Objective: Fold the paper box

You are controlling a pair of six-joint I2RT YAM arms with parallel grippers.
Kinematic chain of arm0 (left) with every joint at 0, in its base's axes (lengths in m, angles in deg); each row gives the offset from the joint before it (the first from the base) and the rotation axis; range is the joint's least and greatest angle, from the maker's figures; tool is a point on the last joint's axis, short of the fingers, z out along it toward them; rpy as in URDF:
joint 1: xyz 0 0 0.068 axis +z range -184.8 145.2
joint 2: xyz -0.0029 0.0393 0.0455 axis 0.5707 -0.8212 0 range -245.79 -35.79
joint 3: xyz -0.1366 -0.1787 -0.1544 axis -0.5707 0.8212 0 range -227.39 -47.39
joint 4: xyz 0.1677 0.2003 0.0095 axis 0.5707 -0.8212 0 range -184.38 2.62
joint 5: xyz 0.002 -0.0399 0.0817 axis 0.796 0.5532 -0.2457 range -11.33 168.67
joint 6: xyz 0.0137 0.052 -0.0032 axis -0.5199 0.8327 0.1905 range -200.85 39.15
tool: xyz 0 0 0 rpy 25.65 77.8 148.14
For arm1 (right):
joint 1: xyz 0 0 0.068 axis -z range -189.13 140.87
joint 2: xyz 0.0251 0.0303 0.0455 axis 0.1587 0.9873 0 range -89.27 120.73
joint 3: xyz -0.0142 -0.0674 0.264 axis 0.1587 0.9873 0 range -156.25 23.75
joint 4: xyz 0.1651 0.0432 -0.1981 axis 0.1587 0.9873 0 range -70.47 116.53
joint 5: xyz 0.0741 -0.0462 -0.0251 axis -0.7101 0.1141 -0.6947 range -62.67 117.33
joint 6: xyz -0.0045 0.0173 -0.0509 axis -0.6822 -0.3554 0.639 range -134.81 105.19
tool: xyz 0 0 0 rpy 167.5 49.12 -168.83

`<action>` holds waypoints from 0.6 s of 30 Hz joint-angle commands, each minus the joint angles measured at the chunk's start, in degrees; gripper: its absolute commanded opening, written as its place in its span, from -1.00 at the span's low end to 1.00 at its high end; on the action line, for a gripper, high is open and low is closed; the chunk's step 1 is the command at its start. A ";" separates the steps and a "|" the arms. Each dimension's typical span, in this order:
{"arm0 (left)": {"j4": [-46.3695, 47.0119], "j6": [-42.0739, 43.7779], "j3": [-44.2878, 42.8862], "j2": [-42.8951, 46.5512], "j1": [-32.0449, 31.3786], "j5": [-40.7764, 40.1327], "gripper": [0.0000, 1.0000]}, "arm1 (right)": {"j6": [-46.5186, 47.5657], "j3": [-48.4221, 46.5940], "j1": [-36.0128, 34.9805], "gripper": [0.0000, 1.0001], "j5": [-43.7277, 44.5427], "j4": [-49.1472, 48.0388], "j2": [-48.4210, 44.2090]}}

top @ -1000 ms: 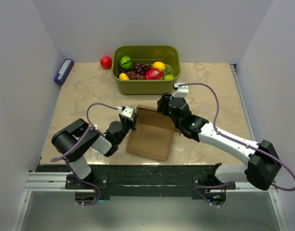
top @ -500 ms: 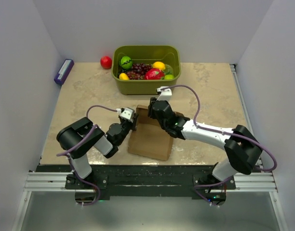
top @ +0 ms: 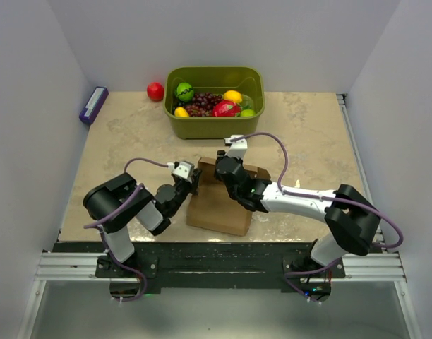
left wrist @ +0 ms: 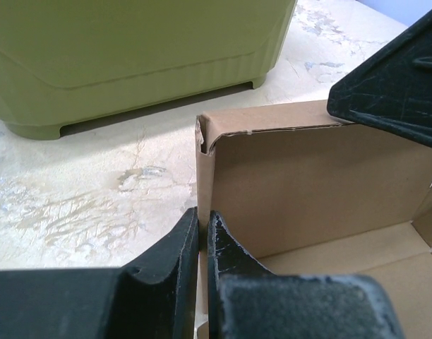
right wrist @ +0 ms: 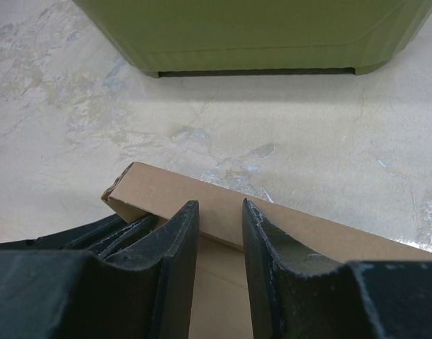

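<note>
Two grippers meet at the paper box (top: pixel 223 205), which lies open near the middle of the counter's (top: pixel 308 141) front edge, in front of the green tub (top: pixel 214 127) and apart from it. The left gripper (left wrist: pixel 203 215) is clamped tight on the box's upright left wall, one finger on each face, near the far left corner. The right gripper (right wrist: pixel 217 212) reaches to the box's far wall. Its jaws stand partly apart with a clear gap, and whether they touch the cardboard cannot be told.
</note>
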 commanded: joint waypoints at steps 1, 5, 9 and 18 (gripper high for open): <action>14.81 -1.30 3.14 -2.26 -0.32 2.73 -0.83 | -1.34 2.96 -0.97 -0.31 1.56 0.23 0.70; 15.34 -1.48 3.58 -2.44 -0.32 3.87 -0.72 | -0.46 3.40 -1.32 -0.31 1.56 -0.21 0.44; 15.25 -1.31 3.32 -2.79 -0.32 5.19 -0.62 | -0.02 4.10 -1.58 -0.31 1.39 -1.09 0.00; 14.72 -1.30 2.96 -3.06 -0.32 5.11 -0.86 | 0.68 4.81 -2.20 -0.31 1.74 -1.35 -0.44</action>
